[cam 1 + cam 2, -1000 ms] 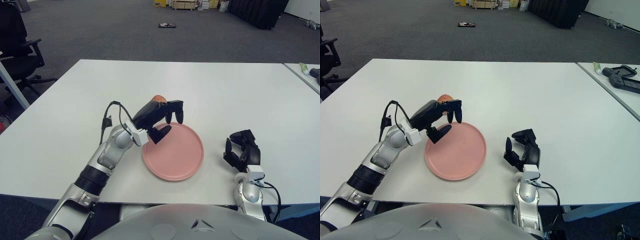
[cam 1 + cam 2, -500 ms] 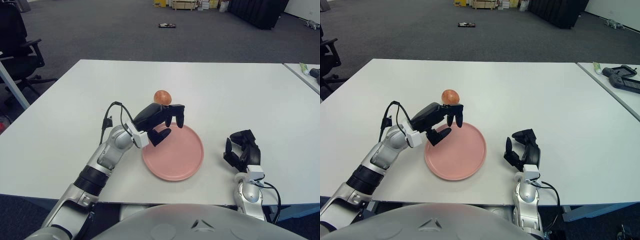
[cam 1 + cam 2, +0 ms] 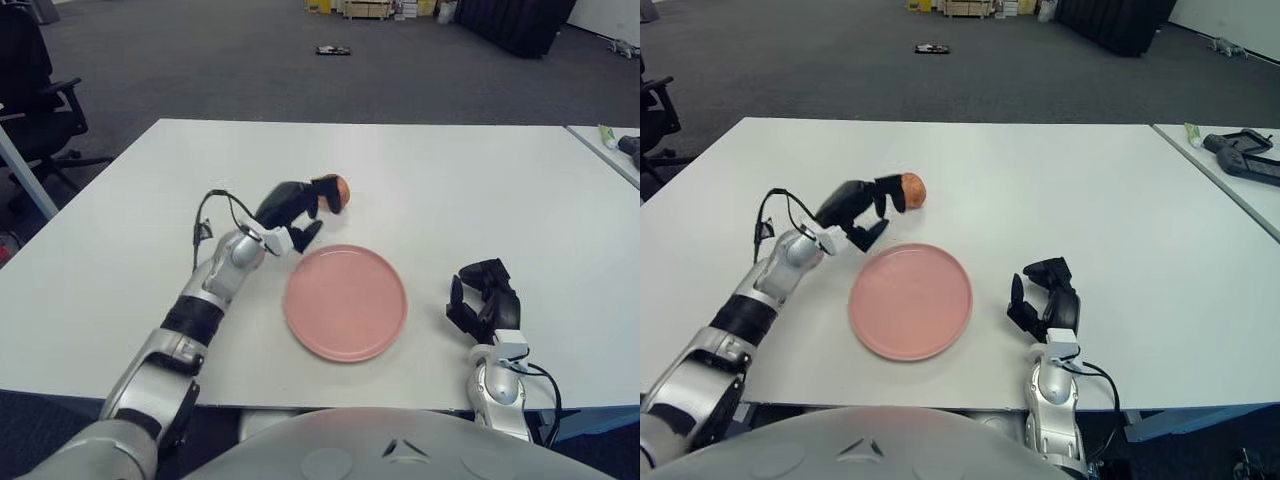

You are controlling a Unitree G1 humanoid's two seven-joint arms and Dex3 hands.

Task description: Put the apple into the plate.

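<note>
Since a second ago the left arm has swung away from the plate and stretched out toward the far side of the table, so the left hand (image 3: 308, 205) now sits against the apple (image 3: 336, 190) instead of hovering over the rim.

Going from large to small: the table (image 3: 120, 200) carries everything, and the plate (image 3: 346, 302) lies flat on it near the front edge, bare, with nothing in it. That placement seems to suit the task, since the apple needs only a short carry back toward the robot. The apple rests on the table beyond the plate and a little to its left, apart from the rim. The left hand reaches it from the left, fingers curled partly round its near side; whether they truly grip it or only touch it cannot be told, and it looks like the grasp is just being formed. The right hand (image 3: 1044, 298) shows to the right of the plate, fingers curled and holding nothing.

Both eyes show the same layout. The right eye view shows more of the apple clear of the dark fingers, and takes in a black device (image 3: 1245, 156) on a neighbouring table at the far right. The left eye view instead shows an office chair (image 3: 30, 90) at the left edge.
</note>
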